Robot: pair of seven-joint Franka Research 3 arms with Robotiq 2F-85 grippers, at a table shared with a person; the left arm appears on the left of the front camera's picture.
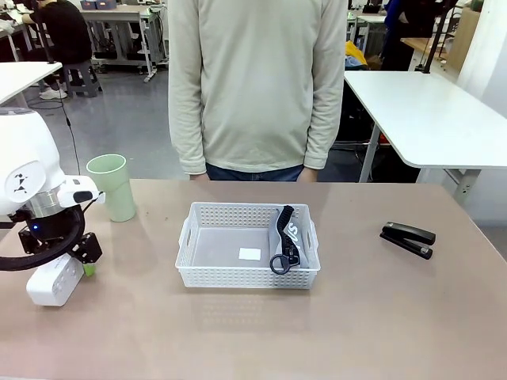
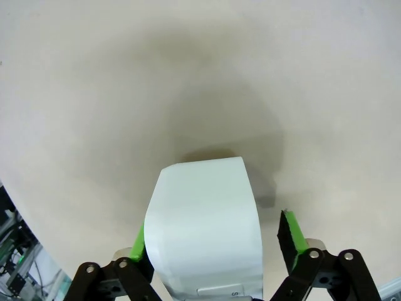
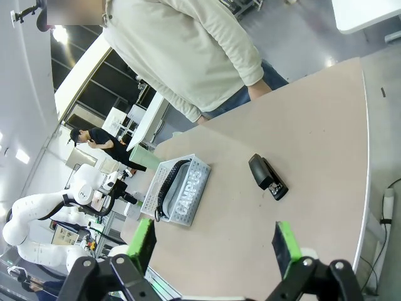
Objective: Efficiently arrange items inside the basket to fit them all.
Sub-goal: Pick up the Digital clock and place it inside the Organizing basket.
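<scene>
The white basket (image 1: 249,269) stands mid-table with the grey pouch (image 1: 287,236) on edge along its right side. On the table at the left lies the white case (image 1: 54,283), and my left gripper (image 1: 70,265) stands open around it. In the left wrist view the case (image 2: 203,226) fills the space between the fingers of the left gripper (image 2: 216,233): one pad touches it, while the other pad (image 2: 292,231) stands a little apart. The pale green cup (image 1: 111,187) is upright at the far left. The black stapler (image 1: 408,239) lies at the right. My right gripper (image 3: 216,243) hangs open, holding nothing, high over the table's right end.
A person in a pale sweater (image 1: 257,87) stands at the far edge behind the basket, hands out of sight. In the right wrist view the basket (image 3: 178,188), the stapler (image 3: 268,177) and the cup (image 3: 145,157) lie farther off. Bare tabletop lies between the basket and the stapler.
</scene>
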